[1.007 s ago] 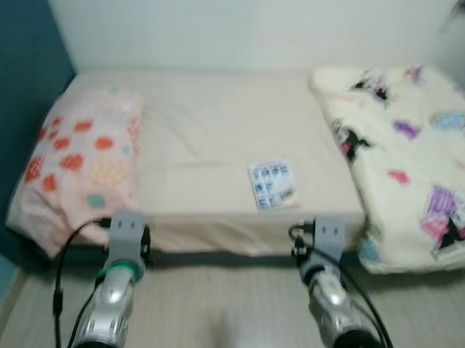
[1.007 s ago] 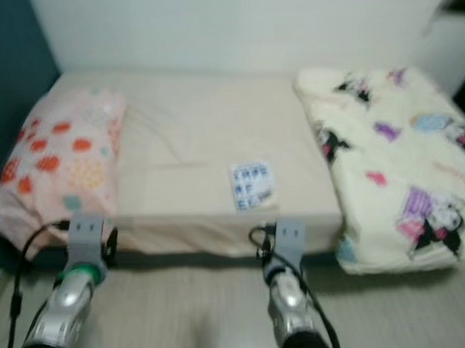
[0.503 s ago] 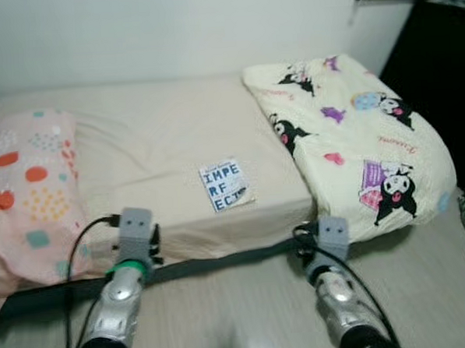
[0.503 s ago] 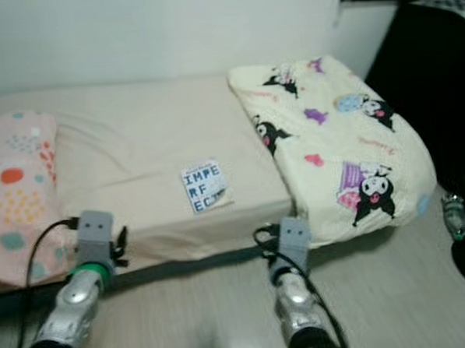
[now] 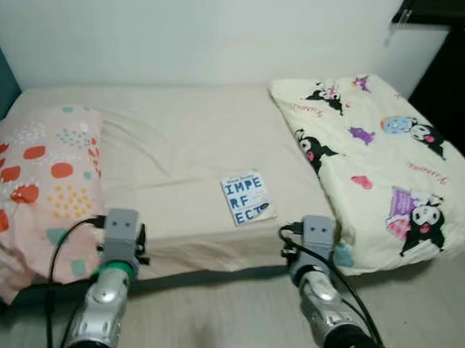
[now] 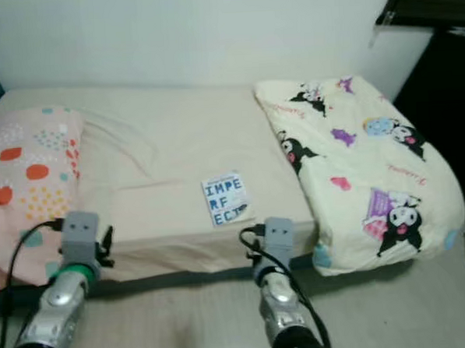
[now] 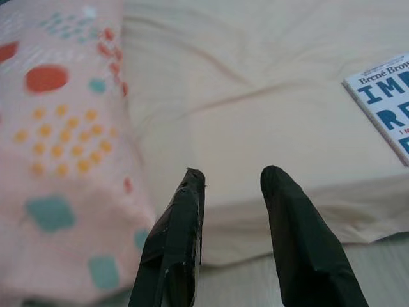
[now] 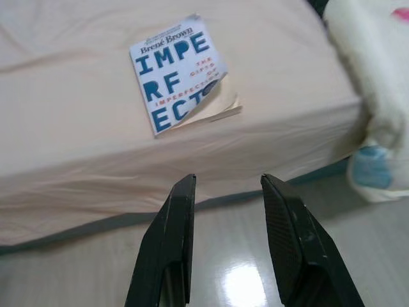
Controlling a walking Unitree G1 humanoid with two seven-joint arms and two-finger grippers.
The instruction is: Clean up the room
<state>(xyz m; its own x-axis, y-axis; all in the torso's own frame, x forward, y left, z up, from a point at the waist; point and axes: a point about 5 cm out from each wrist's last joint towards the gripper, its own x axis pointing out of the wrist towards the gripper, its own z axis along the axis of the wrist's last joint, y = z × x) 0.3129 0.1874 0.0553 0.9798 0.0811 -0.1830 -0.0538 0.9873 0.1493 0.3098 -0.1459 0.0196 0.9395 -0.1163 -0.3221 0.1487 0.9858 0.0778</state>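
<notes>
Two end effectors empty, fingers apart, short of the bed (image 5: 176, 146).
Eye view: book (image 5: 247, 197) lies near bed's front edge, between pillow (image 5: 41, 176) and blanket (image 5: 380, 158). Right wrist view: right end effector (image 8: 223, 182) below book; advise level approach at its curled corner. Left wrist view: left end effector (image 7: 231, 176) idle.

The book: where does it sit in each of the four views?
Left eye: book centre, near the bed's front edge.
Right eye: just left of centre, same edge.
Left wrist: cut off at the right border.
Right wrist: upper middle, beyond the open right tool.
Shared landmark: the bed's front edge.
</notes>
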